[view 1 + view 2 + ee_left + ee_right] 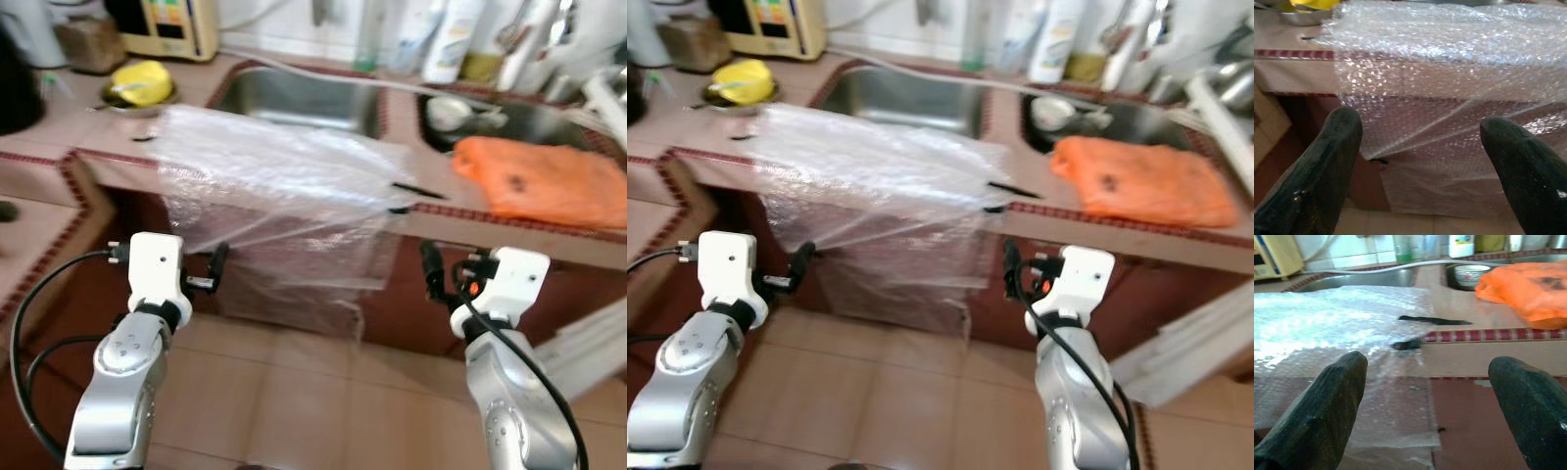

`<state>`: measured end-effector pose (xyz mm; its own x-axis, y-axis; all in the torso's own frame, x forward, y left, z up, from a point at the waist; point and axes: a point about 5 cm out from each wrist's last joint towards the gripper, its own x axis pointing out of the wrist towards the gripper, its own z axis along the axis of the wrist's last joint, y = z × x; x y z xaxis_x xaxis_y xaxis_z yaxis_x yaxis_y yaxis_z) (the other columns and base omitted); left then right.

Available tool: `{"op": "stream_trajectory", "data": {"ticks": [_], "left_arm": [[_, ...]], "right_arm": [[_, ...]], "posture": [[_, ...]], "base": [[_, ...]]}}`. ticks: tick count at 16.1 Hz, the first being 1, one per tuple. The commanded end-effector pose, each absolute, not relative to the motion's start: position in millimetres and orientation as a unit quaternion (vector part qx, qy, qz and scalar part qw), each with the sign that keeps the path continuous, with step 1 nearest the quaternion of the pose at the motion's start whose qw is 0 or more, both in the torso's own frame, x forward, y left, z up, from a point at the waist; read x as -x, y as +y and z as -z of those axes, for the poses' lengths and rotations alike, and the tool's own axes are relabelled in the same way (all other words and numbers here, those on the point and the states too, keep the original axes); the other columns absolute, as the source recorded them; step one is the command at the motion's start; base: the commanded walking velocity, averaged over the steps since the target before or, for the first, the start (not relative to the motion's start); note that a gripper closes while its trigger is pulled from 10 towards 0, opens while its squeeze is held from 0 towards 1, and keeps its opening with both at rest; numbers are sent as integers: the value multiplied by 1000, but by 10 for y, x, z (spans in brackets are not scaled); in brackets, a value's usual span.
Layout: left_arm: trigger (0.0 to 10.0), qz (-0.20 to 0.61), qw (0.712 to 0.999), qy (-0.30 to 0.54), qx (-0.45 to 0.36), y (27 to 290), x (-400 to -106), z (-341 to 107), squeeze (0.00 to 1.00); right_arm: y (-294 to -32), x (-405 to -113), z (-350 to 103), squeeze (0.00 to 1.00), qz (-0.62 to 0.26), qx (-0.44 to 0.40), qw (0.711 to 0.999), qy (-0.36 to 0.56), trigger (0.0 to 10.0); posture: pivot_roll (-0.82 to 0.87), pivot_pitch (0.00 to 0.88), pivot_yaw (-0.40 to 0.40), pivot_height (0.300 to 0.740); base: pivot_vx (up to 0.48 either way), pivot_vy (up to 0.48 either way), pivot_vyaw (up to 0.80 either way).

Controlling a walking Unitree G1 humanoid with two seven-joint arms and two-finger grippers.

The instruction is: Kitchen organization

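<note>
We read this as an early stage, nothing tidied yet as far as we can judge. On the far left of the counter (59,122) a yellow item in a metal bowl (140,84) sits untouched, with a beige appliance (168,26) behind it by the wall. Our left gripper (217,262) hovers below the counter edge, fingers spread apart and empty, aimed at the hanging part of the bubble wrap sheet (284,186); close to it, but we can't tell if it touches. That sheet is the likely target: it lies draped over the counter in front of the left sink (294,98) and spills down the cabinet front towards the floor. A thin dark object (1435,321) lies on the counter just beside the sheet's right edge. Our right gripper (431,269) also waits low, fingers apart, holding nothing. Further right, an orange bag (549,181) rests on the counter, and a bowl (1469,274) sits in the right sink. Left to do: grab the wrap, clear the bag.
</note>
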<state>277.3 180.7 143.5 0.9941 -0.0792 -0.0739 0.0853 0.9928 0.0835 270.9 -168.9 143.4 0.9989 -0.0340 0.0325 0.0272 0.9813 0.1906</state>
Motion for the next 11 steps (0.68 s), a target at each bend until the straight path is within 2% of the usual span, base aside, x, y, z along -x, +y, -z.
{"op": "stream_trajectory", "data": {"ticks": [1, 4, 7, 11], "left_arm": [[10000, 55, 997, 36, -39, 1753, -2769, -1429, 0], [10000, 56, 997, 38, -38, 1745, -2775, -1425, 0], [10000, 53, 997, 31, -41, 1741, -2784, -1447, 0], [10000, 35, 998, -26, -55, 1709, -2805, -1649, 0]], "right_arm": [[-1752, -2691, -1468, 0, 29, -91, 995, -27, 10000], [-1754, -2695, -1480, 0, 30, -91, 995, -29, 10000], [-1750, -2712, -1545, 0, 29, -89, 995, -41, 10000], [-1708, -2739, -1652, 0, 16, -84, 995, -59, 10000]], "posture": [[77, 114, -45, 740], [77, 115, -46, 740], [80, 115, -51, 740], [82, 109, -58, 740]], "base": [[0, 386, 0], [0, 272, 0], [0, 0, 0], [0, 0, 0]]}}
